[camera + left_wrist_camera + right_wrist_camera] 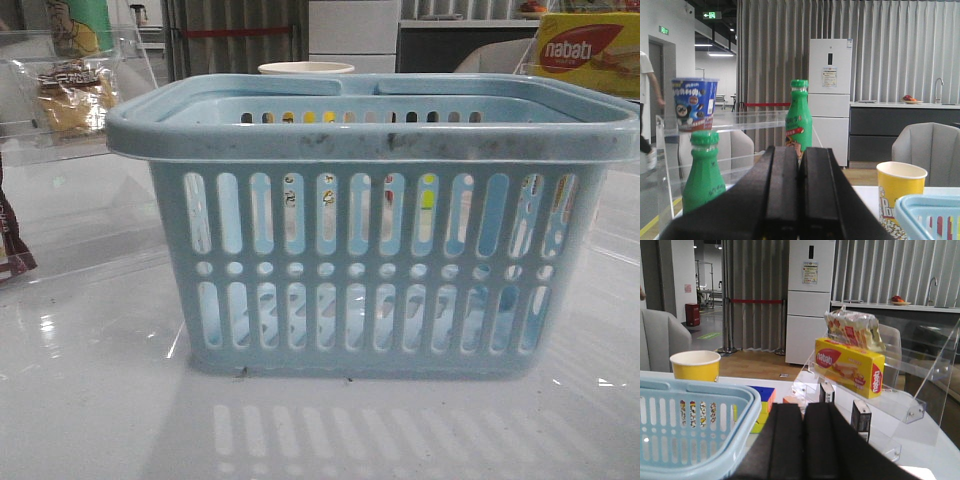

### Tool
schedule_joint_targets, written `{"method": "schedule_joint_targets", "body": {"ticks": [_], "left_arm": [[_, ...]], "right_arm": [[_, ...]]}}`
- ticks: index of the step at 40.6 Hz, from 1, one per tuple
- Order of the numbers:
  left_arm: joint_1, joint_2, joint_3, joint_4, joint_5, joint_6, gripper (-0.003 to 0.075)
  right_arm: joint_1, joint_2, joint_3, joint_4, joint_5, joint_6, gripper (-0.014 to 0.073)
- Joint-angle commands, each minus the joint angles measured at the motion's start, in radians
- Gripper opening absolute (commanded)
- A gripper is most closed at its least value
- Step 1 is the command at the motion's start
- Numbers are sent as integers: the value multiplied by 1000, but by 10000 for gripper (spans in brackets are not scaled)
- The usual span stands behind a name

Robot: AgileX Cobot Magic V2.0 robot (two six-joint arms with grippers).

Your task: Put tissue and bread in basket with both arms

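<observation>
A light-blue basket [375, 225] sits on a white surface [90, 400]. Bagged bread [68, 97] rests behind the basket's left corner; the tissue is unseen. Both grippers, left [799, 192] and right [804, 440], have fingers together, holding nothing. Likely the opening step: each arm must reach out and open.

A yellow paper cup [695, 365] stands on the white table [100, 400]. Two green bottles [798, 120] and a blue snack tub [693, 103] sit on a clear shelf. A yellow nabati box [850, 366] (red logo) rests on another clear shelf, near a colourful cube [761, 405].
</observation>
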Motion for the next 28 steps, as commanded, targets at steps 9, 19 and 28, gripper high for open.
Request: {"method": "schedule_joint_targets", "body": {"ticks": [9, 19, 28], "left_arm": [[-4, 250, -310, -8, 261, 2, 93], [-4, 410, -329, -8, 389, 2, 93], [-4, 505, -287, -8, 397, 2, 93]], "right_arm": [[-6, 256, -281, 6, 171, 0, 27], [-6, 457, -321, 6, 328, 0, 27], [-6, 614, -318, 6, 364, 0, 27]]}}
